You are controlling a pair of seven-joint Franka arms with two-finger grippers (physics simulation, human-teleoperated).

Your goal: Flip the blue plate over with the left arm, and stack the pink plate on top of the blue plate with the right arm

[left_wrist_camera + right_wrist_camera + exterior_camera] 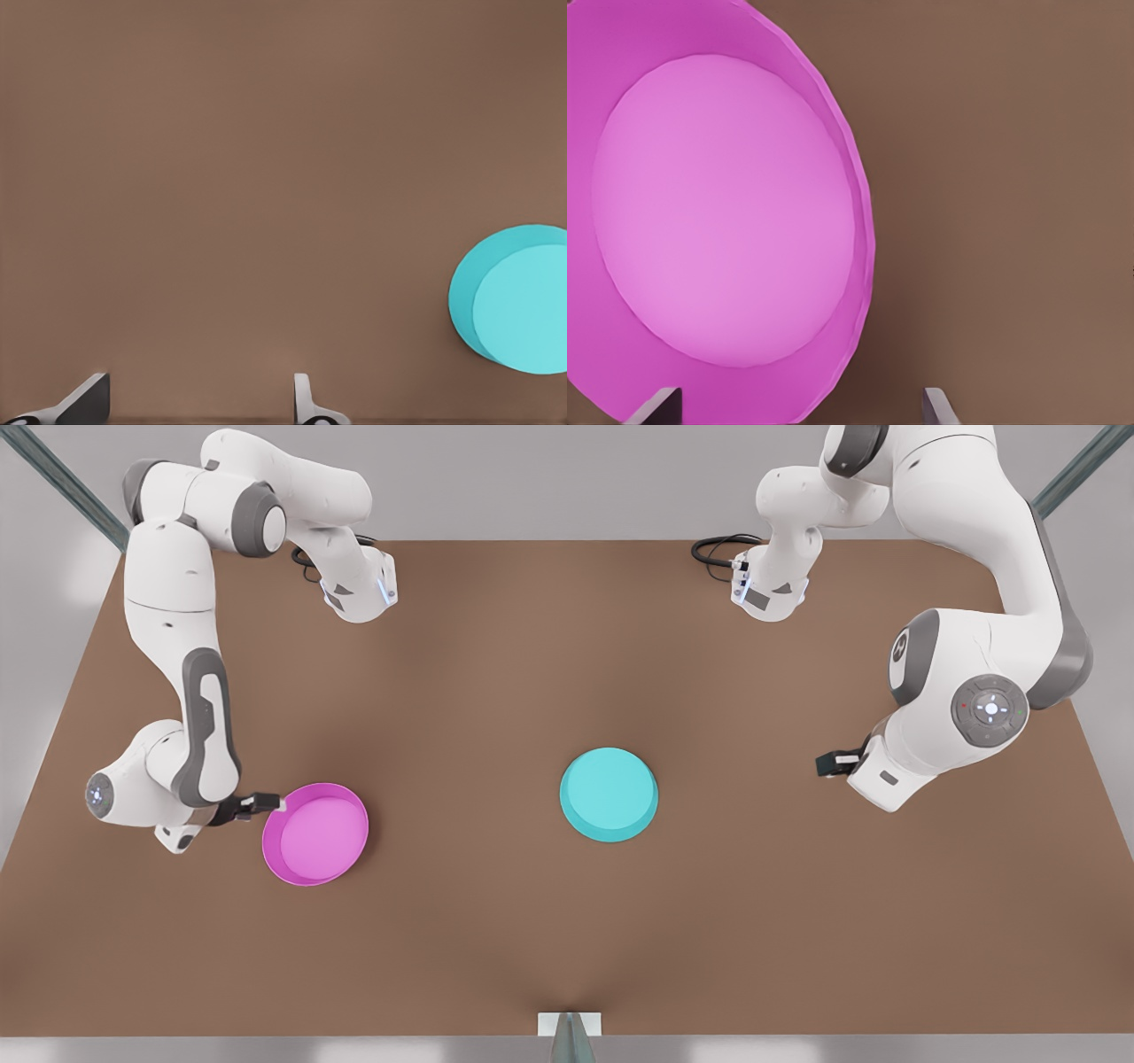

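The blue plate (609, 794) lies near the table's middle with its flat underside up; the left wrist view shows the blue plate (518, 301) some way off. My left gripper (828, 763) hovers open at the front view's right, well apart from it, with its gripper (199, 403) over bare table. The pink plate (315, 834) sits rim up at the front view's left. My right gripper (270, 803) is at its far-left rim. In the right wrist view the gripper (799, 407) is open, its fingers standing either side of the rim of the pink plate (722, 212).
The brown table (567, 939) has wide bare room in front of and between the plates. Black cables (719, 549) lie by the arm bases at the back. A metal post (569, 1036) stands at the front edge, and slanted struts (62, 487) at the back corners.
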